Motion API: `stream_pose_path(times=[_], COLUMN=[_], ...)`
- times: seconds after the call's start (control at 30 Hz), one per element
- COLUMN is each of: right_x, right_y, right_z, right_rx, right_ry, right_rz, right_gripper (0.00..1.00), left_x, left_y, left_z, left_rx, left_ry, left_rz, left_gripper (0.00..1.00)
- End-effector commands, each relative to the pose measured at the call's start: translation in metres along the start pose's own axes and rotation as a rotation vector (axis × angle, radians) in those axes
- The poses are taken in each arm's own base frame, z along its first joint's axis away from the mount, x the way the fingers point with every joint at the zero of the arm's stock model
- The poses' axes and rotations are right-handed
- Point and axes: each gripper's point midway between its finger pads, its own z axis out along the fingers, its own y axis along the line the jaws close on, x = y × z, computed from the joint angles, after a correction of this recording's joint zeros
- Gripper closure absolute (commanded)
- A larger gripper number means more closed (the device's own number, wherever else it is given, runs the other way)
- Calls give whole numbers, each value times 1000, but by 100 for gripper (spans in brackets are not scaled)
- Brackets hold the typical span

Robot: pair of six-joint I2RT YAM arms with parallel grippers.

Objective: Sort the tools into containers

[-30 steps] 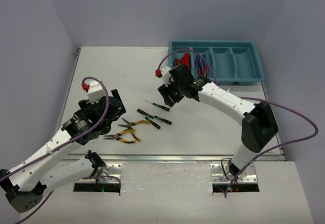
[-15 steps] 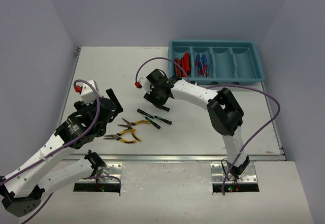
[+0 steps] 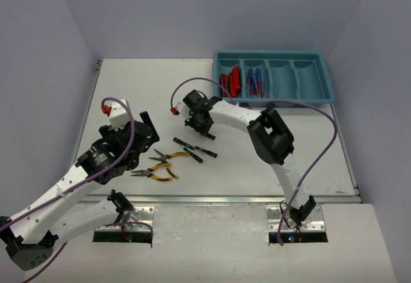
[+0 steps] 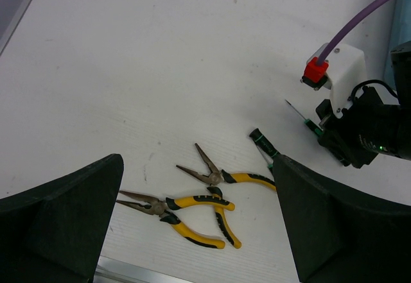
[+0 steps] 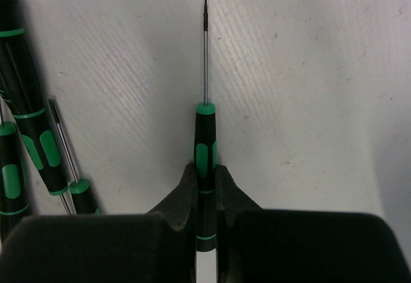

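Since half a second ago the left gripper (image 3: 144,133) has shifted slightly to the right, while the right gripper (image 3: 196,120) is staying low over the same spot on the table (image 3: 128,84). Its fingers (image 5: 186,196) are clenching the handle of a slim black-and-green screwdriver (image 5: 205,138), whose thin shaft is pointing straight away from the wrist. Whether that screwdriver is resting on the table or just lifted off it cannot be told. Other slim screwdrivers (image 5: 32,122) are lying just beside it, on the left of the wrist view and apart from the fingers.

Nearer the left arm, two yellow-handled pliers (image 4: 212,179) are lying side by side on the table, with the left gripper hanging above them, spread wide and gripping nothing.

At the far right of the table the teal tray (image 3: 270,55) is sitting close to the right gripper. Red-and-black knives (image 3: 230,80) are lying in its leftmost compartment, and blue-handled screwdrivers (image 3: 255,81) are lying in the compartment next to it.
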Motion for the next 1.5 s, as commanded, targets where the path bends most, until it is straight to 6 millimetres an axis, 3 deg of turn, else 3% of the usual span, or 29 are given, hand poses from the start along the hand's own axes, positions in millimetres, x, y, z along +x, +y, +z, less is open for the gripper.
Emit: stream_pose_path(times=[0.0, 0.13, 0.23, 0.3, 0.4, 0.43, 0.53, 0.6, 0.63, 0.7, 0.77, 0.9, 1.03, 1.1, 1.23, 1.3, 1.4, 1.47], right_x=[-3, -28, -34, -24, 9, 14, 62, 93, 104, 120, 138, 156, 162, 156, 131, 114, 73, 37], right_y=[-7, -27, -83, -123, -186, -190, -273, -312, -334, -360, -378, -379, -372, -372, -371, -354, -304, -243], right_z=[-9, -55, -112, -145, -180, -182, -206, -194, -200, -199, -186, -154, -132, -140, -188, -200, -215, -215], right_rx=[16, 14, 49, 90, 215, 231, 459, 549, 591, 629, 636, 594, 552, 555, 557, 538, 455, 321], right_ry=[-15, -146, -277, -337, -346, -333, -284, -205, -202, -191, -164, -120, -111, -143, -235, -258, -330, -391], right_rz=[1, 101, 303, 449, 569, 573, 621, 647, 658, 671, 684, 702, 746, 785, 822, 794, 685, 542], right_gripper=[100, 100, 100, 100, 100, 100, 100, 100, 100, 100, 99, 93, 75, 52, 38, 37, 37, 40], left_x=[-8, -9, -10, -11, -12, -12, -11, -10, -9, -8, -7, -6, -3, -1, 0, -1, -3, -3], left_y=[-3, -2, -1, -1, -2, -2, -4, -6, -6, -7, -8, -9, -12, -14, -14, -14, -12, -11], left_z=[0, -1, -2, -3, -4, -4, -3, -2, -2, -1, 0, 2, 5, 6, 7, 7, 7, 7], left_rx=[10, 12, 16, 21, 30, 32, 39, 43, 43, 43, 43, 41, 36, 35, 32, 34, 30, 27], left_ry=[-25, -27, -32, -34, -36, -36, -31, -28, -26, -22, -19, -16, -5, 2, 5, 2, -3, -4], left_rz=[-24, -27, -35, -38, -41, -40, -33, -24, -22, -15, -10, -1, 22, 35, 38, 34, 28, 23], left_gripper=[0, 0, 0, 0, 0, 0, 0, 0, 0, 0, 0, 0, 0, 0, 0, 0, 0, 0])
